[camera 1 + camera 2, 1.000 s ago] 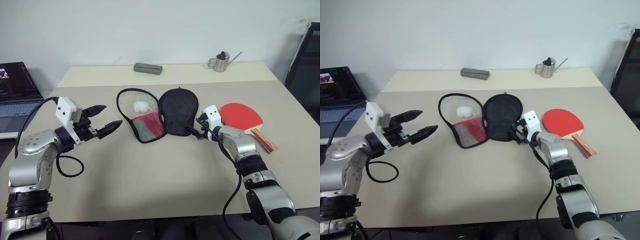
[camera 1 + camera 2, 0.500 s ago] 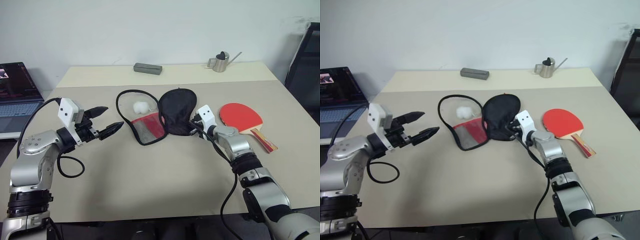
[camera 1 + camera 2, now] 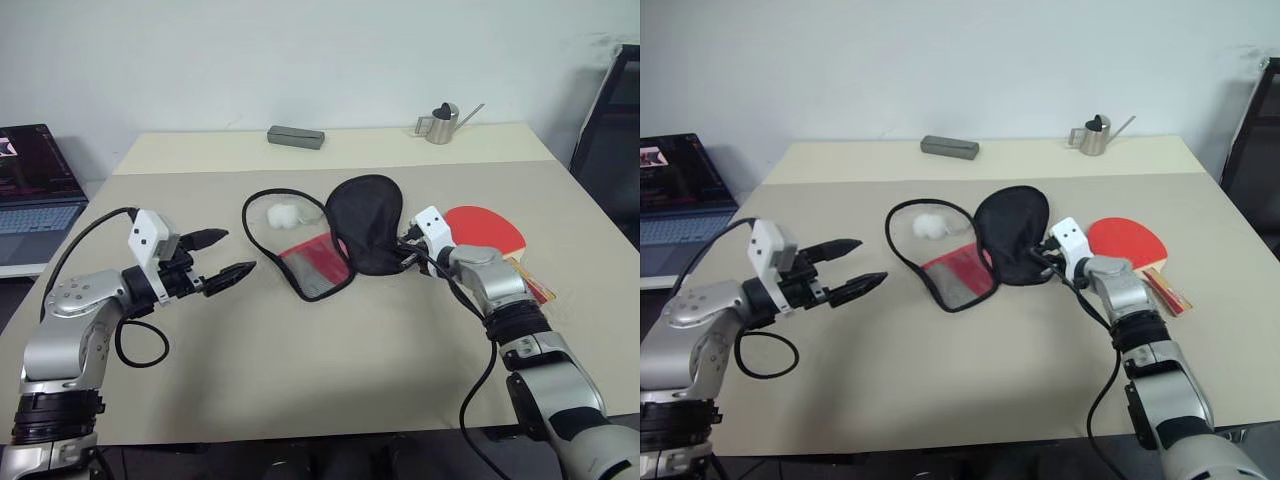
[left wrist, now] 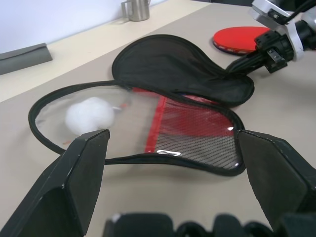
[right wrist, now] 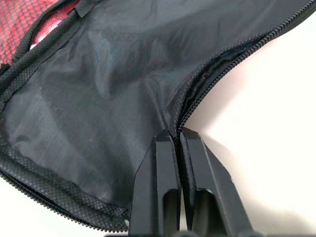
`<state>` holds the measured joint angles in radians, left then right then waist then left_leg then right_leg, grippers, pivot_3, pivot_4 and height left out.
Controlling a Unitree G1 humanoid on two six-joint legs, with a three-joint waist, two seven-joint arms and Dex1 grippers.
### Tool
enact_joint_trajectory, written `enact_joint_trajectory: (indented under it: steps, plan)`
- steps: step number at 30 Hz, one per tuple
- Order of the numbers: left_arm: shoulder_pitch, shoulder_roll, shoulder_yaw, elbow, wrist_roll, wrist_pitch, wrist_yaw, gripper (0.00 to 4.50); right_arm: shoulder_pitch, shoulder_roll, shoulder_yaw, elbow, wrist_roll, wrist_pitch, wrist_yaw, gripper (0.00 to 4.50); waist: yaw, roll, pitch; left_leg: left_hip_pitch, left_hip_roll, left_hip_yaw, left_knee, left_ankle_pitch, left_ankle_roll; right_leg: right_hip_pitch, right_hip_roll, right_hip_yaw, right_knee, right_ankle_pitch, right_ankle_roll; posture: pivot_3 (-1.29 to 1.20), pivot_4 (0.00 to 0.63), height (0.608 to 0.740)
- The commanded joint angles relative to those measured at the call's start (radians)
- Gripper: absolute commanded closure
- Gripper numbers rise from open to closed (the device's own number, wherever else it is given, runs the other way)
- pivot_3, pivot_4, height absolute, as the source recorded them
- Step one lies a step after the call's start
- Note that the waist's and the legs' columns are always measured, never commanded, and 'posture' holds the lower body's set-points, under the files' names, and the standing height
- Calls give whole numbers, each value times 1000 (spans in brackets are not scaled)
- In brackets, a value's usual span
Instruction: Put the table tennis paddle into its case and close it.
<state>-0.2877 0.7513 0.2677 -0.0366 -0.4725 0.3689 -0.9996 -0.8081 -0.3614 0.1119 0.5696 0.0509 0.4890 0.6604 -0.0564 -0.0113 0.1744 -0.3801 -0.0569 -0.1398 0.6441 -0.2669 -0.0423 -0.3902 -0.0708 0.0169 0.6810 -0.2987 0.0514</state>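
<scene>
Unzipped and spread flat mid-counter [image 3: 300, 400]: the case [image 3: 335, 235], black half [image 3: 368, 222] toward 2 o'clock, red mesh half [image 3: 310, 262] toward 7 o'clock, white pom-pom [image 3: 285, 214] inside the zip loop at 10 o'clock. Clamped on the black half's narrow zip edge: right gripper [image 3: 408, 258], fingers [image 5: 170, 173] pressed together with the fabric between them. Just past that gripper at 3 o'clock of the case, flat on the counter: table tennis paddle [image 3: 490, 228], red face up, handle partly behind the right wrist. Hovering above the counter at 9 o'clock of the case, well apart from it: left gripper [image 3: 226, 255], fingers [image 4: 74, 182] spread wide, empty, aimed at the mesh half. Along the far edge: grey bar [image 3: 295, 136] and small metal watering can [image 3: 440, 124]. Off the counter at far 9 o'clock: laptop [image 3: 30, 185].
</scene>
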Motion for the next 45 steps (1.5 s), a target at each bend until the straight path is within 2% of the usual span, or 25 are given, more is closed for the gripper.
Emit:
enact_joint_trajectory:
  steps: [1,16,20,27,31,35,45]
  plan:
    - [-4,16,7,-40,-22,3,-9,0,14,-21,-5,-75,5,33,18,4481,0,0,0,0,0,0,0,0,0,0,0,0,0,0,0,0,150,740]
    - [-22,12,-2,-41,-20,14,-16,0,83,-38,-6,-230,24,156,13,4481,2,0,0,0,0,0,0,0,0,0,0,0,0,0,0,0,150,740]
    - [-24,14,-3,-40,-19,14,-17,0,82,-30,-31,-234,28,166,-19,3495,2,0,0,0,0,0,0,0,0,0,0,0,0,0,0,0,150,740]
    - [-23,16,-1,-44,-19,16,-15,0,64,-62,-43,-203,-6,93,-78,1049,2,0,0,0,0,0,0,0,0,0,0,0,0,0,0,0,150,740]
    - [-19,16,2,-50,-21,18,-14,0,49,-89,-81,-213,12,61,-98,1049,2,0,0,0,0,0,0,0,0,0,0,0,0,0,0,0,150,740]
    - [-21,12,2,-55,-25,24,-8,0,63,-115,-159,-305,99,54,-44,1049,2,0,0,0,0,0,0,0,0,0,0,0,0,0,0,0,150,740]
    - [-73,-6,-52,-81,-3,11,5,0,208,-328,-304,-359,173,52,53,1049,18,0,0,-1,0,3,0,-1,2,1,0,-1,-1,0,0,0,150,740]
